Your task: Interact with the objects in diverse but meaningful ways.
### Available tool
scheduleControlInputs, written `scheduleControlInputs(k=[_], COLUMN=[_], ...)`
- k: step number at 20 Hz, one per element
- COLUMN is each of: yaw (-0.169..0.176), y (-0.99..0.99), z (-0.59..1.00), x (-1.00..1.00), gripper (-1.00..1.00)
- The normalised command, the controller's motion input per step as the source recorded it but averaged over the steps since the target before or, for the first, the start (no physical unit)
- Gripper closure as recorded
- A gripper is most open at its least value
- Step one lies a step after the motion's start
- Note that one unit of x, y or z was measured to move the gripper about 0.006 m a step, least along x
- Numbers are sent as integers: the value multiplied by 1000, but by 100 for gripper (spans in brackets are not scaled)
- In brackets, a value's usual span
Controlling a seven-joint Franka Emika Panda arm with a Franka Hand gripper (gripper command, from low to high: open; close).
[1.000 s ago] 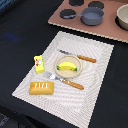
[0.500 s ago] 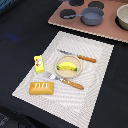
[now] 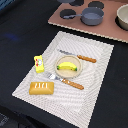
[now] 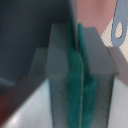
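Nearest on the striped mat (image 3: 95, 75) lies the bread loaf (image 3: 41, 88), then the yellow packet (image 3: 38, 62) at the exterior view's left. The banana (image 3: 68, 65) rests in a small dish between fork (image 3: 66, 80) and knife (image 3: 78, 56), evidently a place setting. Farther, a grey-blue pot (image 3: 91, 16) sits on the stove board. Only the wrist view shows the pincer (image 4: 79, 85): green pads pressed together, holding nothing.

Striped mat (image 3: 95, 75) on dark table. Banana (image 3: 68, 65) in bowl (image 3: 68, 71) at mat centre. Knife (image 3: 79, 56) just beyond bowl, fork (image 3: 66, 80) just nearer. Bread (image 3: 42, 88) at mat's near left corner. Yellow packet (image 3: 38, 62) upright at left edge. Far: pinkish board (image 3: 107, 29) with grey-blue pot (image 3: 92, 15), pale bowl (image 3: 123, 16) at right.
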Motion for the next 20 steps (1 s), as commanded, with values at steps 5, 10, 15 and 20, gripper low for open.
scheduleControlInputs(k=[5,10,15,20], yaw=[0,0,-2,-9], y=[148,148,45,25], z=[-150,-130,-114,-143], x=[141,164,276,319], gripper=[100,100,100,100])
